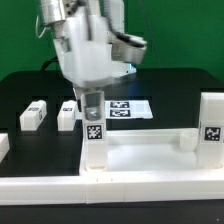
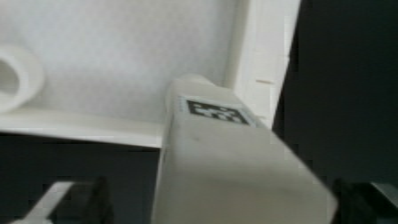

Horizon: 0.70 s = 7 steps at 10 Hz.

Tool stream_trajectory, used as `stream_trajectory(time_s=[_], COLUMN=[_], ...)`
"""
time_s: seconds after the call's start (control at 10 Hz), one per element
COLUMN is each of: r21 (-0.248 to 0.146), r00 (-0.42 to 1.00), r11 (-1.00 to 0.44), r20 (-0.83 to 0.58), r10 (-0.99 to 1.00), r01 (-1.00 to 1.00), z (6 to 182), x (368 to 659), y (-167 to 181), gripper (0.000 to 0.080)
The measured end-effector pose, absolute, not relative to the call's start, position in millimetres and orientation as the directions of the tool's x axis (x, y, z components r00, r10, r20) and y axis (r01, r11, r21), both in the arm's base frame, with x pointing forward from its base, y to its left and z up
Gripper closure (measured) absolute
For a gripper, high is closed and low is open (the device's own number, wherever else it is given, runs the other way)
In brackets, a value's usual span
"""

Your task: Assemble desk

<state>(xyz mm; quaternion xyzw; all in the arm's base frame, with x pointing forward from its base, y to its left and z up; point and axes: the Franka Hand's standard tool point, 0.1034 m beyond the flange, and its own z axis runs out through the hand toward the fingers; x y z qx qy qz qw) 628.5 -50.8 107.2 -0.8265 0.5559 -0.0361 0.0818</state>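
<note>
A white robot arm is reaching down from above, and its gripper (image 1: 92,103) is wide open around the top of an upright leg (image 1: 95,148), a blocky white plastic post with flat sides and a small black-and-white square tag on its face. The leg is standing at the corner of the tabletop (image 1: 140,160) on the exterior view's left; whether it is sitting fully in a socket cannot be told. The tabletop, a large smooth white rectangle with a raised rim, is lying flat on a matte black table (image 1: 170,85). A second leg (image 1: 212,120), also tagged, is standing upright at the tabletop's corner on the exterior view's right. Two loose legs (image 1: 33,115) (image 1: 67,114) are lying on the black surface well apart from the tabletop, towards the exterior view's left. The marker board (image 1: 130,108), thin and flat, is lying behind the tabletop. In the wrist view, the leg at the gripper is filling the foreground, its tag (image 2: 215,112) showing, with the tabletop's rimmed surface (image 2: 125,70) and a round socket (image 2: 15,80) beyond it.
</note>
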Motion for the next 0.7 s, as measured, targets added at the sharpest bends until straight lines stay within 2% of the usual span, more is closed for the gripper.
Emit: stream_trajectory(time_s=[0.1, 0.2, 0.5, 0.7], r21=[-0.159, -0.172, -0.165, -0.099], r00=[0.465, 0.475, 0.688, 0.932], r11=[-0.455, -0.466, -0.683, -0.934], r20=[-0.029, -0.011, 0.034, 0.091], r10=[-0.885, -0.88, -0.725, -0.352], r01=[-0.876, -0.868, -0.711, -0.343], z=[108.3, 108.5, 107.1, 106.5], x=[628.9, 629.2, 628.1, 627.2], y=[-40.1, -35.4, -37.3, -40.3], gripper=[0.0162, 0.0153, 0.015, 0.015])
